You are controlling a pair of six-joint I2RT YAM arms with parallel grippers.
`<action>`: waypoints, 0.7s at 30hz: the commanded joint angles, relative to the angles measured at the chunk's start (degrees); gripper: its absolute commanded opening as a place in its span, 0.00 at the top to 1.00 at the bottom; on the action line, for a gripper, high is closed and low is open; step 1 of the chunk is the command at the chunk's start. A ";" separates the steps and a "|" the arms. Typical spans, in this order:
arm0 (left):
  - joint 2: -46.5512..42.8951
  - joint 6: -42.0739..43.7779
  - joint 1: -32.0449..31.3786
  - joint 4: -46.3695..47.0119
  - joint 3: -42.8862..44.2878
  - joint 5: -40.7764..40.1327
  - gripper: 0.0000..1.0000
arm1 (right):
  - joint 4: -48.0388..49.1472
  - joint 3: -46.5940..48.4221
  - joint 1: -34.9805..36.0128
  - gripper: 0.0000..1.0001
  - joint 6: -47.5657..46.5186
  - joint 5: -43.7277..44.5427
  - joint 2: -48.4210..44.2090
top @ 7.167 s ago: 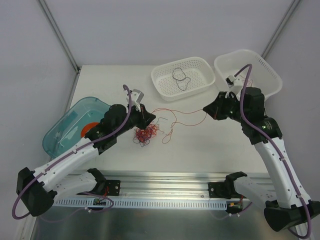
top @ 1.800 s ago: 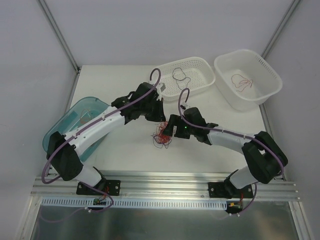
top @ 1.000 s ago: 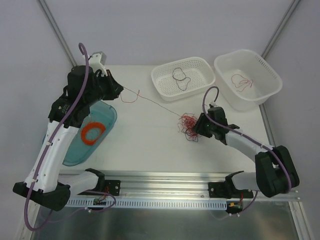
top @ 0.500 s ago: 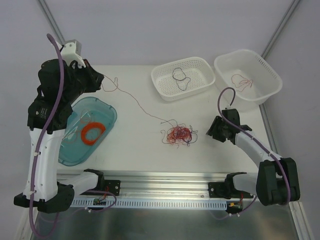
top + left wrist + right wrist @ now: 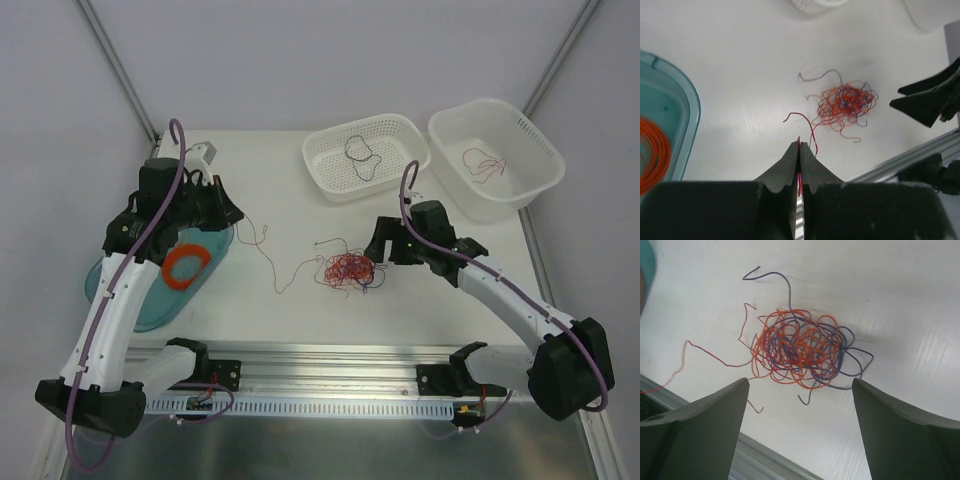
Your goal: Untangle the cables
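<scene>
- The left claw (image 5: pixel 232 213) has come down from its high reach at the worktop's (image 5: pixel 260 175) 10 o'clock corner. It now hangs over the inner rim of the teal tray (image 5: pixel 110 290), and its jaws are pressed together on a red strand (image 5: pixel 270 262).
- That strand, drawn taut a moment ago, now droops in slack curls on the worktop. Whether its far end has left the tangle is unclear.
- The tangle (image 5: pixel 346 270) of red and dark cables lies mid-worktop, barely shifted and still knotted.
- The right claw (image 5: pixel 377 250), which had backed off to 3 o'clock, has swung in to the tangle's 2 o'clock. Its jaws are spread wide and hold nothing.
- I judge this a reset: with the tension gone, the right claw is lining up to pin the clump for another pull.
</scene>
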 commanded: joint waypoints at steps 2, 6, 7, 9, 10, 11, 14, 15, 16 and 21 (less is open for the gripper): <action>-4.39 -0.65 -1.17 2.78 -12.01 0.60 1.00 | 1.90 3.68 3.27 0.11 -1.86 -0.01 4.99; -4.49 0.58 -2.05 7.52 -21.88 0.23 0.97 | 3.13 4.65 5.03 0.11 -1.60 0.25 9.83; -4.31 1.10 -2.14 9.96 -23.46 0.15 0.93 | 3.40 4.82 5.30 0.11 -1.42 0.43 10.79; -2.91 1.81 -2.31 12.61 -27.33 -0.46 0.89 | 4.01 4.91 5.56 0.11 -0.90 1.14 13.52; -2.12 2.25 -2.57 13.67 -28.22 -0.90 0.86 | 4.28 4.91 5.65 0.12 -0.63 1.22 14.40; -1.41 2.69 -2.75 14.38 -28.83 -1.08 0.81 | 4.54 4.82 5.65 0.12 -0.55 1.22 15.63; 1.49 4.71 -3.98 15.08 -27.70 -1.26 0.71 | 5.33 4.65 5.83 0.18 -0.54 1.40 17.13; 2.19 5.32 -4.59 15.26 -27.09 -1.08 0.66 | 5.59 4.56 5.83 0.20 -0.63 1.49 17.48; 2.37 6.98 -6.69 15.52 -25.95 -0.73 0.61 | 5.68 4.39 5.83 0.28 -0.89 1.49 17.66; 4.03 13.93 -14.87 18.16 -22.87 0.50 0.37 | 5.51 4.12 5.83 0.60 -1.51 1.75 16.43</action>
